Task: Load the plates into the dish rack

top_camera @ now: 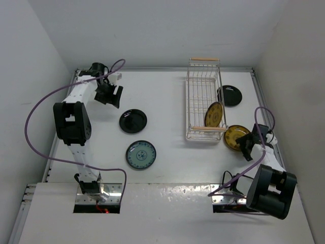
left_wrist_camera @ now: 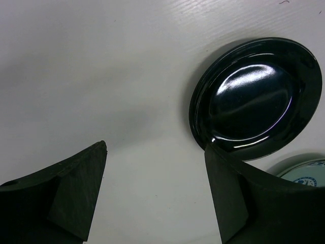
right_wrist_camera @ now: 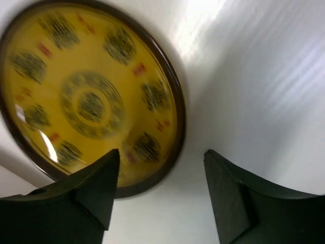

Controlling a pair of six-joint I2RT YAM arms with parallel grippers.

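Note:
The white wire dish rack [top_camera: 202, 86] stands at the back right, and a mustard-yellow plate [top_camera: 214, 114] stands on edge in its near end. A second mustard-yellow plate [top_camera: 234, 135] lies flat on the table right of the rack's near corner; it fills the upper left of the right wrist view [right_wrist_camera: 86, 96]. My right gripper [top_camera: 248, 144] [right_wrist_camera: 162, 152] is open at that plate's near-right rim, one finger over the rim. A black plate [top_camera: 231, 95] lies right of the rack. Another black plate [top_camera: 133, 121] [left_wrist_camera: 256, 104] and the teal plate [top_camera: 140, 154] [left_wrist_camera: 304, 175] lie centre-left. My left gripper [top_camera: 109, 95] [left_wrist_camera: 156, 147] is open and empty, up-left of that black plate.
White walls enclose the table on the left, back and right. A purple cable [top_camera: 35, 112] loops off the left arm, and another purple cable [top_camera: 238, 175] hangs by the right arm. A raised rail [top_camera: 259, 91] runs along the table's right edge.

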